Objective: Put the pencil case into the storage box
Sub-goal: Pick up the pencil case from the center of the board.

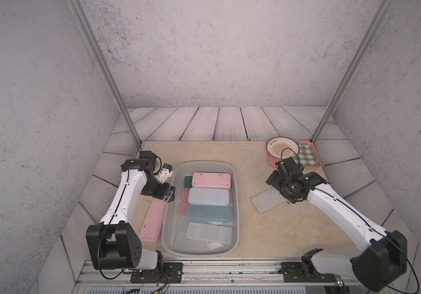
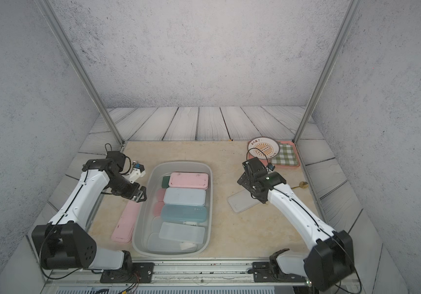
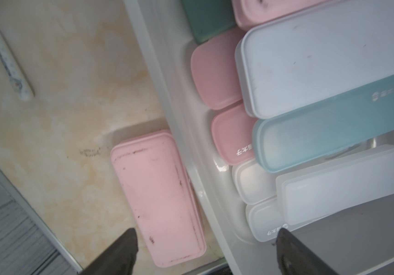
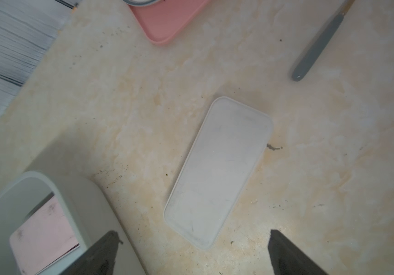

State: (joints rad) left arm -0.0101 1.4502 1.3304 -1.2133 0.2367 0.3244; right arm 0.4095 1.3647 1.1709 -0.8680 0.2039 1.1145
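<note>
The beige tabletop (image 1: 255,229) carries the grey storage box (image 1: 199,253), already stacked with cases, a blue case (image 1: 209,213) among them. A pink pencil case (image 1: 152,221) lies flat just beside the box's wall on the left arm's side. A white pencil case (image 1: 268,202) lies well apart from the box on the right arm's side. The left end effector (image 3: 206,229) hangs over the box's rim, wide and empty. The right end effector (image 4: 193,231) hangs over the white case, wide and empty.
</note>
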